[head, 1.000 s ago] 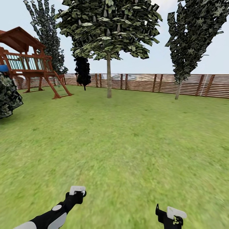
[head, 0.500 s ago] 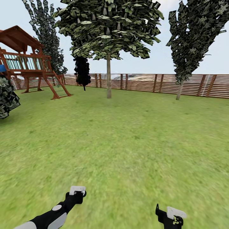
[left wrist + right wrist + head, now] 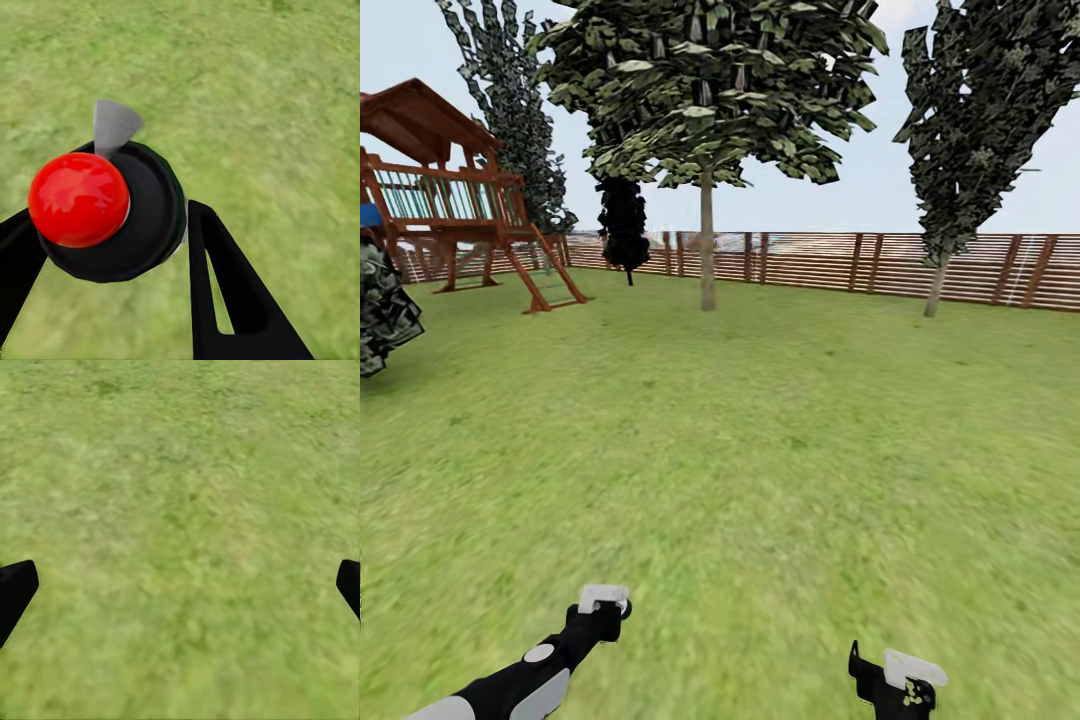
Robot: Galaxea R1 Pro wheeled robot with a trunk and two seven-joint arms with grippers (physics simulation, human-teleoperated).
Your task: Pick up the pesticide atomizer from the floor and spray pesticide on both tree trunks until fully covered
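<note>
The pesticide atomizer (image 3: 105, 217), a black round body with a red ball top and a grey nozzle, sits between the black fingers of my left gripper (image 3: 112, 251), which is shut on it. In the head view the left gripper (image 3: 603, 603) hovers low over the grass at the lower left. My right gripper (image 3: 895, 680) is at the lower right, open, its fingertips (image 3: 15, 589) far apart with grass between them. One broad-canopied tree (image 3: 705, 90) stands ahead across the lawn, its straight grey-brown trunk (image 3: 707, 250) bare up to the leaves.
A brown slatted fence (image 3: 830, 262) closes the far side of the lawn. A wooden play structure (image 3: 450, 200) stands at the far left, a dark bush (image 3: 380, 310) at the left edge. Narrow dark trees rise at the back left (image 3: 510, 110) and right (image 3: 980, 110).
The whole head view has shifted slightly, so the trees and fence sit a little further right: the camera moved. Both grippers keep the same place and state in the frame.
</note>
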